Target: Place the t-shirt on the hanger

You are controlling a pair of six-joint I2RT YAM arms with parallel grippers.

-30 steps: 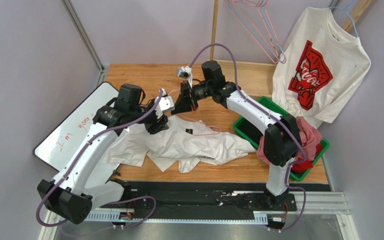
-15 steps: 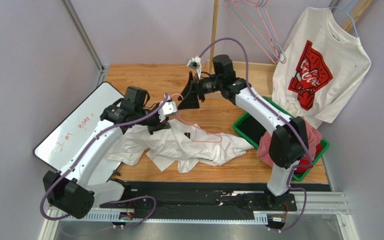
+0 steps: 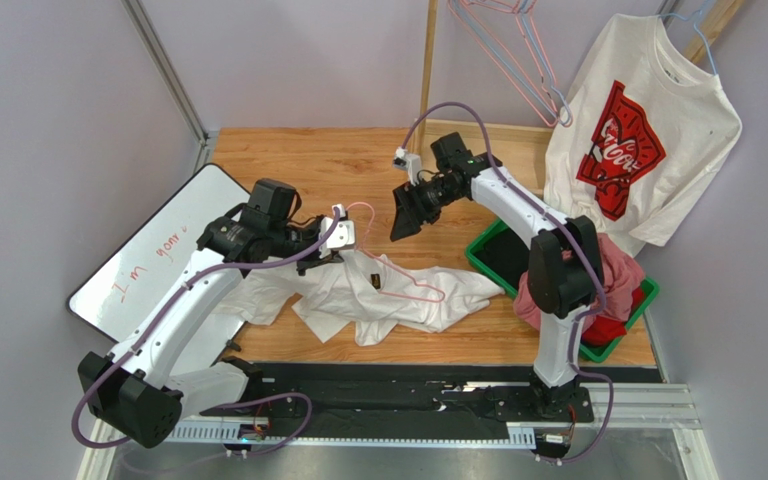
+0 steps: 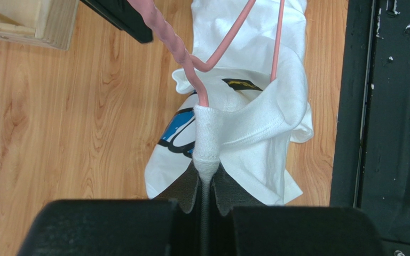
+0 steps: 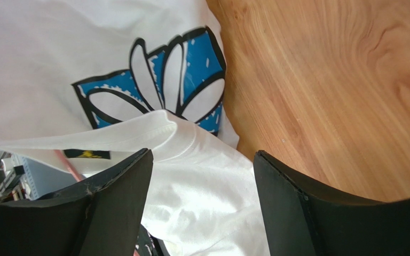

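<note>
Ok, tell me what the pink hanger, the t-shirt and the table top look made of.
Hanger: probably thin metal wire under a smooth pink coating; it twists on itself at the neck.
T-shirt: soft matte knit, likely cotton; stitched hem, limp folds.
Table top: wood or wood-look laminate; visible grain, light sheen.

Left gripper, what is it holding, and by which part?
The t-shirt, pinched at its ribbed neck edge, right where the hanger wire goes into the fabric.

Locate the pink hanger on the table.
Seen from above, the pink hanger lies at the middle of the table on the white t-shirt, its hook end beside the left gripper.
</note>
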